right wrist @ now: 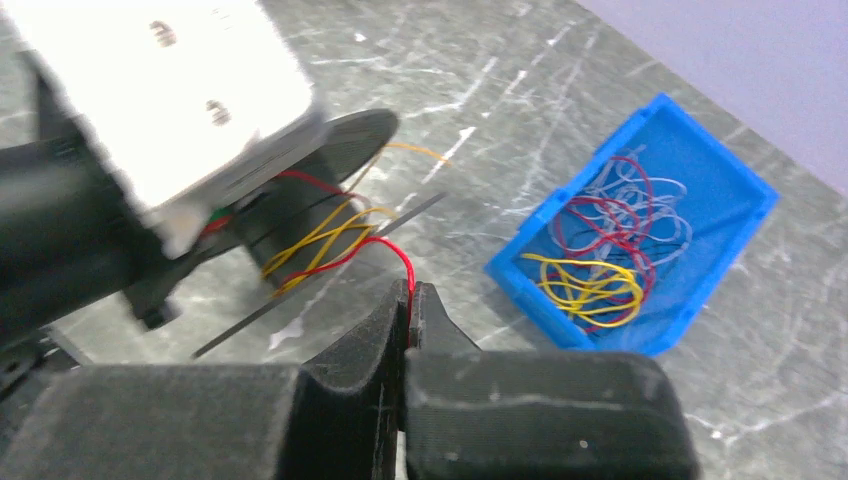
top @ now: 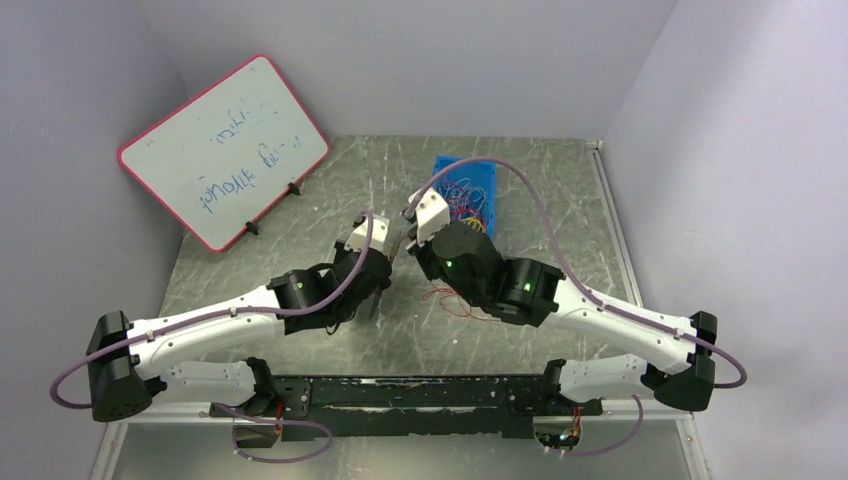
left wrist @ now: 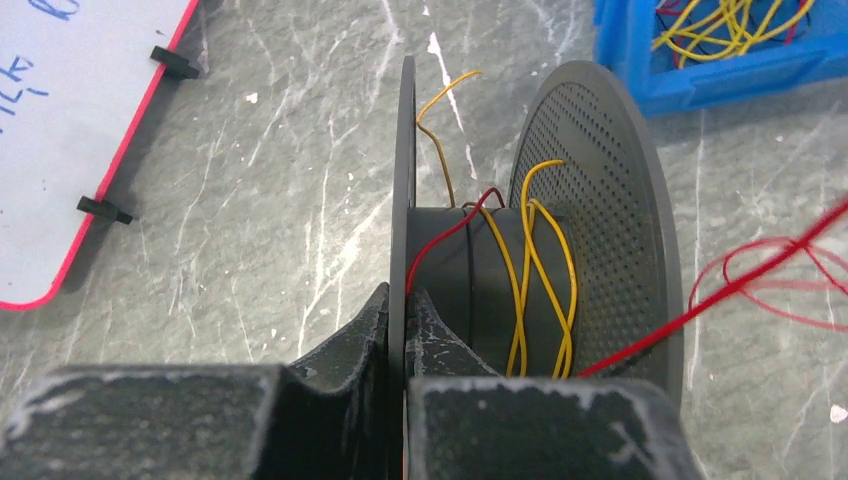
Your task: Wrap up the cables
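Note:
A dark grey spool [left wrist: 470, 285] stands on edge, with yellow cable [left wrist: 528, 290] looped loosely round its core. My left gripper [left wrist: 405, 300] is shut on the spool's thin left flange [left wrist: 408, 180]. A red cable [left wrist: 445, 245] crosses the core and runs off to the right in loose loops [left wrist: 770, 285] on the table. My right gripper [right wrist: 411, 292] is shut on this red cable [right wrist: 392, 247] a short way from the spool [right wrist: 300, 215], with the wire arching from the fingertips to the core. In the top view both wrists meet at mid-table; the fingertips are hidden there.
A blue bin [right wrist: 700, 190] with more red, yellow and pale cables sits on the table beyond the right gripper, at the back in the top view [top: 492, 175]. A red-framed whiteboard [top: 225, 150] leans at the back left. Grey walls enclose the table.

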Robot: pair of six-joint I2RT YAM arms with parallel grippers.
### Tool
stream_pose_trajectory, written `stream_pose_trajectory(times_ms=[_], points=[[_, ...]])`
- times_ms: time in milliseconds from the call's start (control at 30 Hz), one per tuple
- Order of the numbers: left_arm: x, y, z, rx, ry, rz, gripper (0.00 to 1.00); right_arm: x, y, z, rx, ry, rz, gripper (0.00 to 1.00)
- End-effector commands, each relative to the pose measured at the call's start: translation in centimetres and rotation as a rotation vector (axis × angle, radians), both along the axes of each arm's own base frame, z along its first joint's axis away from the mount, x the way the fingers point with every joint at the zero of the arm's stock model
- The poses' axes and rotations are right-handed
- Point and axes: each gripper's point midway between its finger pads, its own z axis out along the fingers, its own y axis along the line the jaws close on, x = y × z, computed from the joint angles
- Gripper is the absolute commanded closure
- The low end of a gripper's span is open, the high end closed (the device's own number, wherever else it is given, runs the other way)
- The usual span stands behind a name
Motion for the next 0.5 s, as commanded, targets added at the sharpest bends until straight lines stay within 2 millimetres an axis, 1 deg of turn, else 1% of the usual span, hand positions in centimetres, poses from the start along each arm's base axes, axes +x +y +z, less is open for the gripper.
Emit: stream_pose_trajectory(times_ms=[0,200,467], points=[[-0.6,-0.7,1.3,-0.011,-0.044,-0.056,0.93,2.6,-1.5,0.7,-0.041,-0.062,-0.038,1.00],[-2.0,-1.8,1.8,-0.048,-0.024,-0.171,0.93,4.8,-2.2,0.3,-0.051,-0.084,-0.065,1.00],[-4.3,-3.2,4.3,-0.141,-0.017,-0.377,0.93,7.6,-2.9,-1.9,-0.012,-0.057,-0.106,1.00]])
